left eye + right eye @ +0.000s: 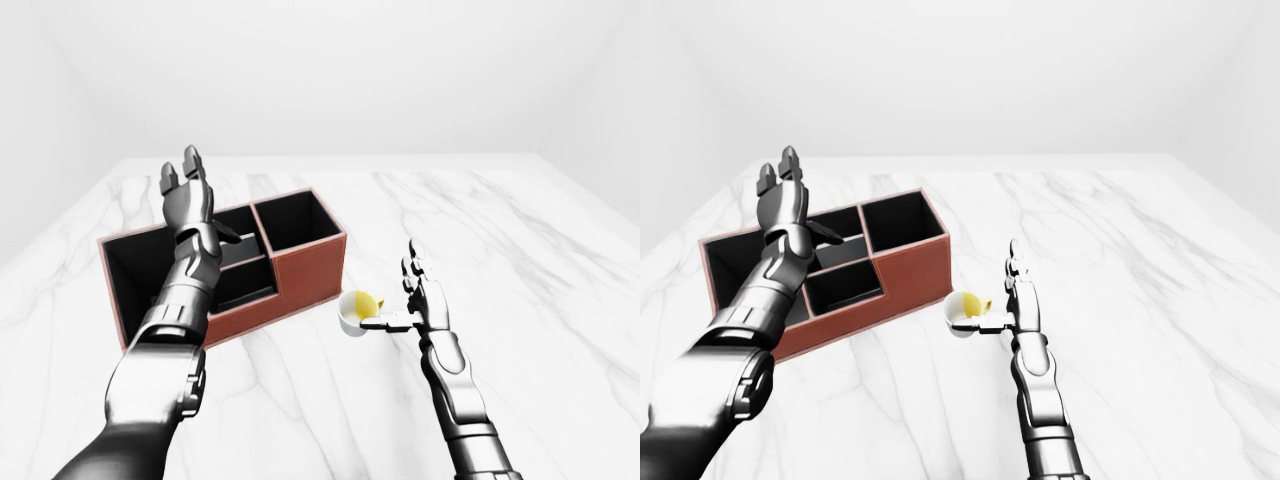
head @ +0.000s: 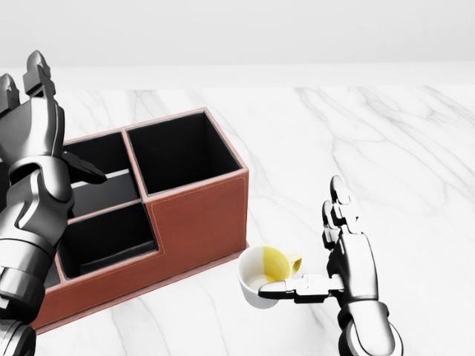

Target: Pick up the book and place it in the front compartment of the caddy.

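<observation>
While the left hand (image 2: 33,122) hangs over the upper left of the head view with its fingers spread and holding nothing, the right hand (image 2: 349,256) stands at the lower right, fingers straight up and its thumb stretched out sideways to the left. That thumb touches the rim of a white cup (image 2: 260,278) lying tipped on the marble table (image 2: 386,148), its yellow inside facing up and to the right; the hand does not close round it. The caddy (image 2: 197,215), a brown box with black inner walls, sits at the left and centre of the frame, turned at an angle to the table's edge. Its square compartment is nearest the cup, two smaller ones lie to its left, and in the left-eye view a long one runs along its left end. The left forearm crosses over the smaller compartments and hides part of them. I cannot tell from any view whether a book lies in them, by the hand or behind the arm.
</observation>
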